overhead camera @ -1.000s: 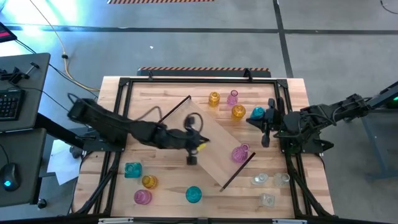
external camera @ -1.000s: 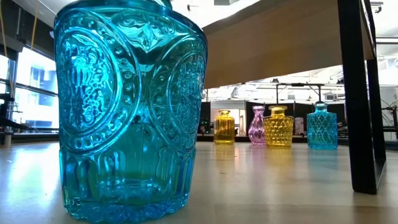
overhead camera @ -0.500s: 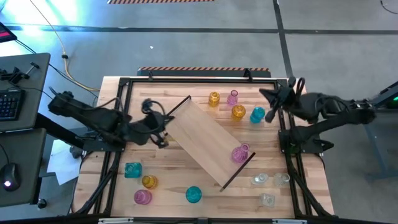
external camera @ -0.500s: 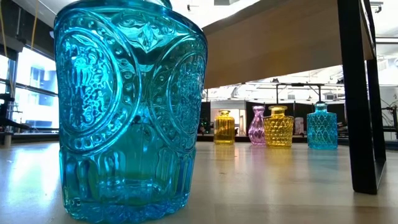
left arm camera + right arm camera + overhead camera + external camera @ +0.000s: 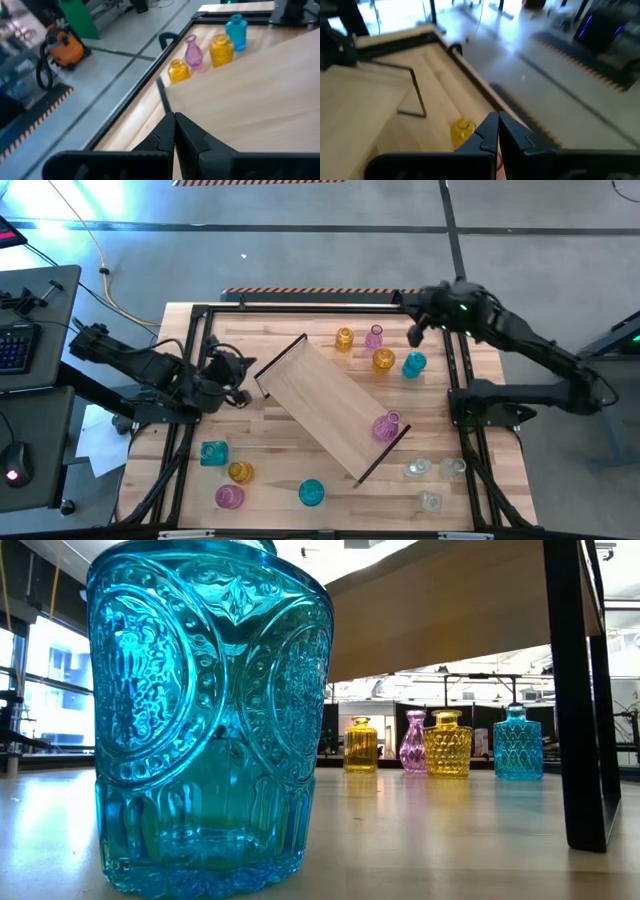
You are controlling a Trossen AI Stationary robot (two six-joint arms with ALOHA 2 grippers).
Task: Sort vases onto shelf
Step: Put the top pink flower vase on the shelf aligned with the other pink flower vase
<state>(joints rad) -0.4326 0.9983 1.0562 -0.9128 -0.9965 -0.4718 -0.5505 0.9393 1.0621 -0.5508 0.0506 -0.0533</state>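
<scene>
The shelf (image 5: 335,412) lies slantwise across the middle of the table, raised on its dark end pieces (image 5: 580,690). One pink vase (image 5: 387,427) stands on it near its right end. A yellow (image 5: 344,339), a pink (image 5: 374,336), an amber (image 5: 383,360) and a teal vase (image 5: 413,364) stand on the table by the far edge. My left gripper (image 5: 245,388) hovers shut and empty beside the shelf's left end. My right gripper (image 5: 412,332) hovers shut and empty above the far-right corner, close to the teal vase.
Teal (image 5: 213,452), amber (image 5: 240,471), pink (image 5: 230,497) and teal (image 5: 311,493) vases stand near the table's near-left corner. Clear vases (image 5: 417,469) (image 5: 453,468) (image 5: 430,501) stand at the near right. A black frame (image 5: 200,315) runs round the tabletop.
My left gripper has drawn back from over the shelf toward the table's left edge, turning as it went. My right gripper has swung from the right edge toward the far edge, past the teal vase. Both stayed shut. No vase and not the shelf has moved.
</scene>
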